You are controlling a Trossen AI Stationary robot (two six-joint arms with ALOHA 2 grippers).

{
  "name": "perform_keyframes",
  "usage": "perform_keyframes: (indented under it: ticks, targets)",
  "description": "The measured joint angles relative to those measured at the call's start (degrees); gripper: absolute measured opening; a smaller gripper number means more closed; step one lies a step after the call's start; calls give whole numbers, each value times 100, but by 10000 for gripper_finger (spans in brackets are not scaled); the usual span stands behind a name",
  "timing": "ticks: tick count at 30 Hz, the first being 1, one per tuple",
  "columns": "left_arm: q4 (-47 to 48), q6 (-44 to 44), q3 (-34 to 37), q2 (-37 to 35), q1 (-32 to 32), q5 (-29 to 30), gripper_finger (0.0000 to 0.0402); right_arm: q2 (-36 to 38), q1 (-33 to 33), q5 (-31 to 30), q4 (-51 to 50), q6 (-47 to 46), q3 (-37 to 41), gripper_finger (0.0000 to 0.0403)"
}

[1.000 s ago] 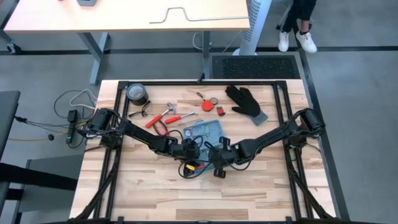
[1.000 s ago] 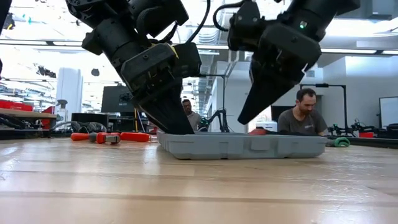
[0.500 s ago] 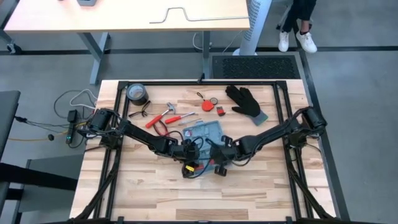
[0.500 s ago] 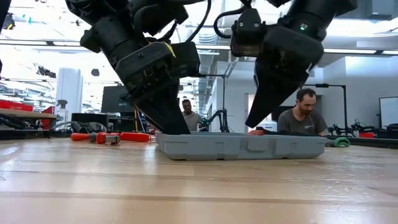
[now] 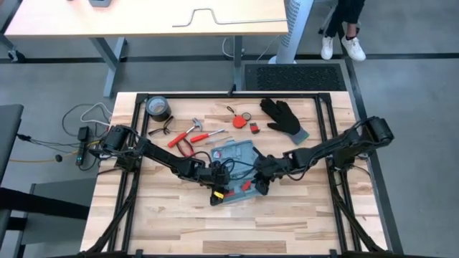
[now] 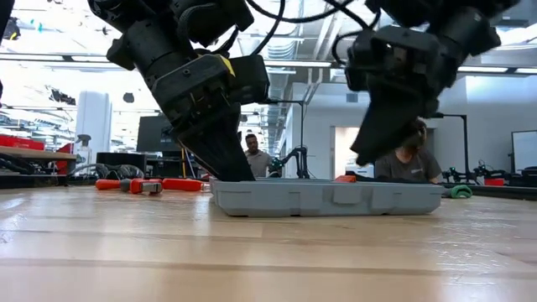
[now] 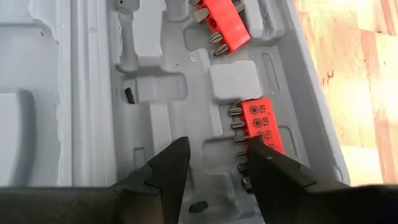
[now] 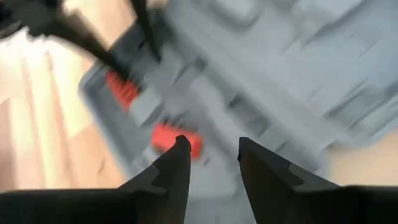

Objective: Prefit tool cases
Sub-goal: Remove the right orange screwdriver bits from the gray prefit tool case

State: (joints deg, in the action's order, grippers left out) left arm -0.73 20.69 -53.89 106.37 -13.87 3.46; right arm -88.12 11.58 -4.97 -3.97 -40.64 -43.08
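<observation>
Far left on the table [image 5: 165, 215] sit a tape roll [image 5: 158, 109], safety glasses [image 5: 162, 131] and red-handled tools [image 5: 188, 134]. The open tool case [image 5: 237, 152] lies flat mid-table, grey recesses up. The left claw [image 7: 217, 158] reaches down into its near-left part, fingers spread, beside a red bit holder [image 7: 264, 126]; a 2nd holder [image 7: 222, 23] lies farther in. The right claw [image 8: 210, 149] hangs above the case's right part, spread, holding nothing. A black glove [image 5: 284, 117] lies far right.

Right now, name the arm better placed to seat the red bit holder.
Left, probably. Its gripper sits low inside the flat blue-grey plastic case, jaws open beside the red bit holder. The right gripper hangs above the case.
</observation>
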Motion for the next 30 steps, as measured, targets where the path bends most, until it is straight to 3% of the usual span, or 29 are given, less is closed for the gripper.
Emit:
perform_keyframes:
  ticks: [7, 18, 30]
  targets:
    - [-2, -51, 0, 0, 1, 2, 159, -350, 187, 245, 820, -180, 112, 138]
    - [-7, -61, 0, 2, 2, 7, 159, -601, -14, 319, 788, -259, 114, 133]
    - [-9, -60, 0, 2, 2, 11, 159, -608, -241, 1233, 1524, -388, 467, 136]
